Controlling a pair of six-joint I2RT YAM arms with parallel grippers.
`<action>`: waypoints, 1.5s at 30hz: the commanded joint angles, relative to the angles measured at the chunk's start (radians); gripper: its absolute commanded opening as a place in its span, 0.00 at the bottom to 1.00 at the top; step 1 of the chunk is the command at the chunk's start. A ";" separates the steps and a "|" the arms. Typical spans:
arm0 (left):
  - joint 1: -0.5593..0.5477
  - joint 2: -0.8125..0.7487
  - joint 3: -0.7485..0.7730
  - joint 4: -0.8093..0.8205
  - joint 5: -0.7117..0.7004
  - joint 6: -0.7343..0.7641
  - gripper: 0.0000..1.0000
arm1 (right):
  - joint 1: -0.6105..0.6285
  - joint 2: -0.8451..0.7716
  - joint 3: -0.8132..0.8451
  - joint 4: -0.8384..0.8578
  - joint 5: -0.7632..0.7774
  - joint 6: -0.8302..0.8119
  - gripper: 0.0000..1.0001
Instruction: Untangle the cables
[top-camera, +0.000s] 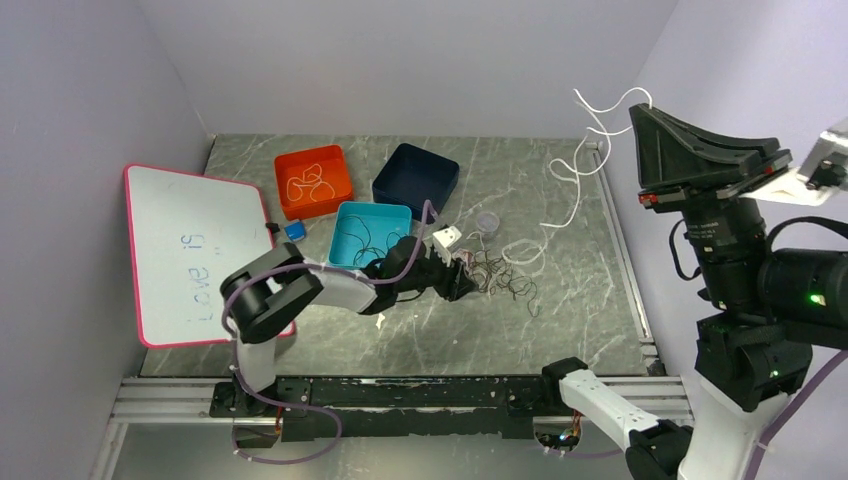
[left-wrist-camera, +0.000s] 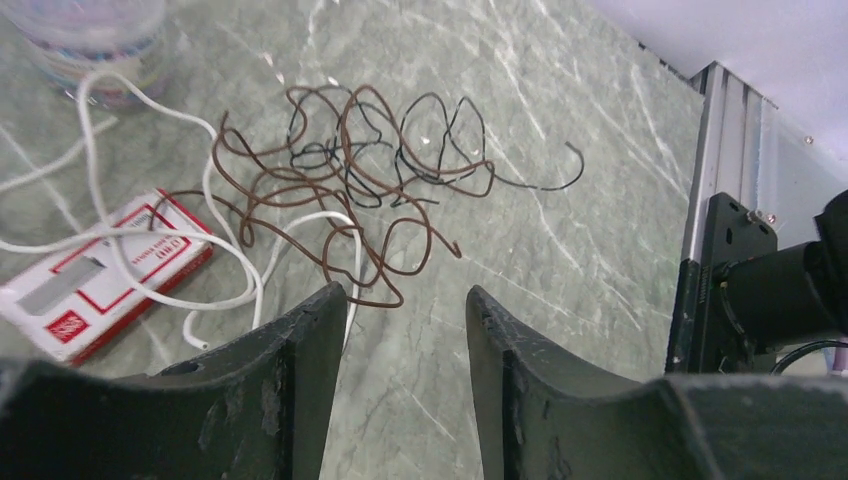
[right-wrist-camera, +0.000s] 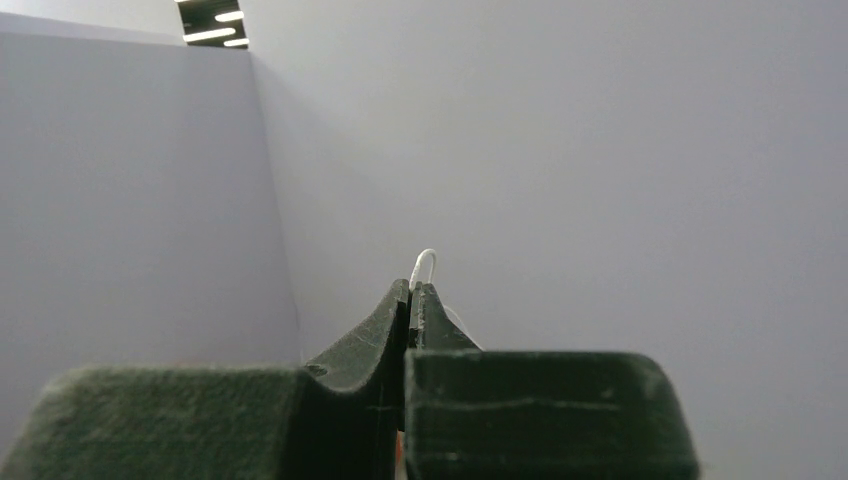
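A tangle of brown cables and black cables lies on the marble table, with a white cable looping through its left side. My left gripper is open just short of the tangle, with only bare table between its fingers. In the top view the left gripper sits at the tangle's left edge. My right gripper is shut on the white cable, lifted high in the air. From the right gripper the white cable hangs down to the table.
An orange bin holds white cables, a teal bin holds black ones, and a navy bin stands behind. A whiteboard lies at the left. A red-and-white packet and a clear round container sit beside the tangle.
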 joint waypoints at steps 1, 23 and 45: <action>0.001 -0.137 -0.031 0.008 -0.063 0.032 0.53 | -0.004 0.008 -0.038 0.000 0.014 -0.001 0.00; 0.007 -0.765 -0.056 -0.332 -0.245 0.288 0.82 | -0.004 0.047 -0.179 -0.053 -0.001 0.050 0.00; 0.006 -0.482 0.398 -0.257 -0.026 0.447 0.86 | -0.004 0.053 -0.298 -0.041 -0.044 0.117 0.00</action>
